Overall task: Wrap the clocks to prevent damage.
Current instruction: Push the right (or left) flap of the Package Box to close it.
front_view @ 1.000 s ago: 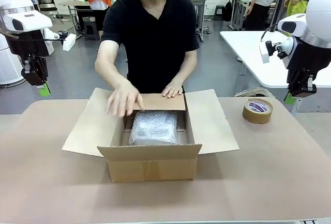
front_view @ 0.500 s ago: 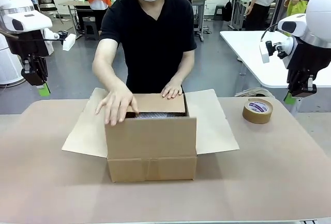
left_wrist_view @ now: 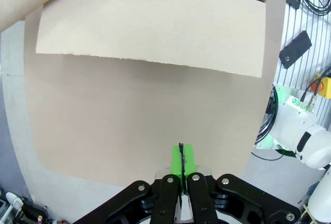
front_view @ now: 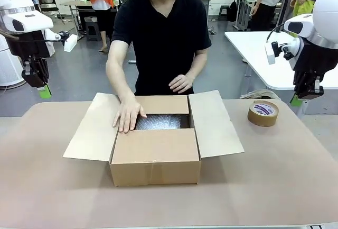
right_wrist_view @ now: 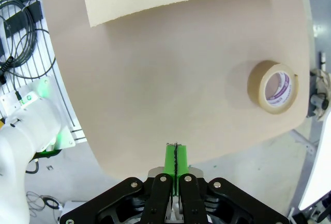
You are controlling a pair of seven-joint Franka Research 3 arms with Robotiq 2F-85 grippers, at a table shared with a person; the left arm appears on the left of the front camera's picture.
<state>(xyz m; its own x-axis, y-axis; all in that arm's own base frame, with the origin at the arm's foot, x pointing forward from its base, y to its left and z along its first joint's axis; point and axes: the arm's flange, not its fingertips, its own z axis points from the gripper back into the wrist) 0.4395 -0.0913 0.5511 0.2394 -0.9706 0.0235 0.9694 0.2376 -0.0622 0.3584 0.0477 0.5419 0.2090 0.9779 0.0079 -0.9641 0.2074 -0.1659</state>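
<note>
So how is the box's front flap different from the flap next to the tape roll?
The front flap of the brown cardboard box lies folded flat over the opening, while the side flap nearest the brown tape roll is spread outward, open. The front flap covers part of the bubble-wrapped bundle; the side flap covers nothing. Both are plain brown cardboard, joined to the same box.

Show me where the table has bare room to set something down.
The near strip of the table in front of the box is bare, as are the stretches left of the left flap and nearer than the tape roll. Crowded: the box opening, under the person's hand.
</note>
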